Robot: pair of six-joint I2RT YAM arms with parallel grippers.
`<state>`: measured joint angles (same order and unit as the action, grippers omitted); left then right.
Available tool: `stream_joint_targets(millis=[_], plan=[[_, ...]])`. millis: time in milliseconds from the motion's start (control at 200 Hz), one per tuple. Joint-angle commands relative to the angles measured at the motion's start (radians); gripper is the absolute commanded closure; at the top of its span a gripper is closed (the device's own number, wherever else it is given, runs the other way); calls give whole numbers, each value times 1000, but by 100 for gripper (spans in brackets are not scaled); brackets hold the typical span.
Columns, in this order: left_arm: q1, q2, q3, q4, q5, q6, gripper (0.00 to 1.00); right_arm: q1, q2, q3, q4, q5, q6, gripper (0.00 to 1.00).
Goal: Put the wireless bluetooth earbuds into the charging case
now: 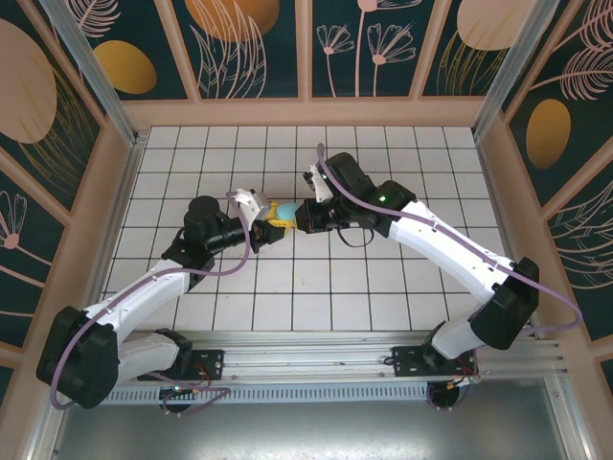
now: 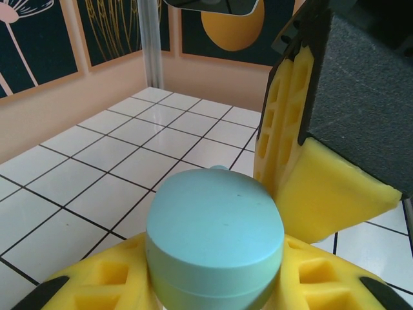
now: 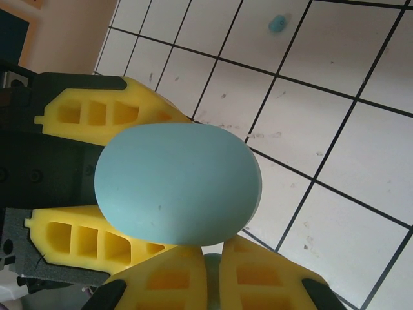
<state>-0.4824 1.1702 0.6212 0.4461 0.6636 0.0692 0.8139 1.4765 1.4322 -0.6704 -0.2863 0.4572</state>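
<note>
Near the middle of the white tiled table the two arms meet tip to tip, the left one reaching in from the left and the right one from the right; between them sits the light-blue, pebble-shaped charging case, raised off the tiles; the left gripper is clenched on it, its yellow fingers pressing the case from two opposite sides, as the right wrist view shows plainly; from the left wrist view the case looks closed, with a thin seam running round its lower part and the smooth domed face uppermost; the right gripper has its jaws drawn together, tips pointing at the edge of the case; a sliver of pale blue shows in the narrow slit between those tips, and I cannot tell whether it belongs to the case or is something pinched there; in the left wrist view the right gripper's yellow fingers stand just beside the case on its right, and contact cannot be judged; one earbud, a tiny light-blue rounded bit, lies alone on a tile, well apart from the case and both grippers, at the top of the right wrist view.
</note>
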Motion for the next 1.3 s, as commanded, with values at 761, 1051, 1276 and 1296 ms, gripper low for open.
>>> stream_joint_targets(millis=[761, 1051, 1276, 1296], plan=[[-10, -1, 5, -49, 110, -17, 100, -45, -68, 13, 287, 56, 93, 99], [-10, -7, 11, -49, 107, -14, 100, -48, -50, -10, 278, 11, 74, 99], [-10, -19, 4, -57, 86, -19, 100, -47, -129, -76, 261, -32, 61, 100], [-9, -20, 3, -58, 82, -20, 100, -44, -140, -87, 257, -33, 63, 100]])
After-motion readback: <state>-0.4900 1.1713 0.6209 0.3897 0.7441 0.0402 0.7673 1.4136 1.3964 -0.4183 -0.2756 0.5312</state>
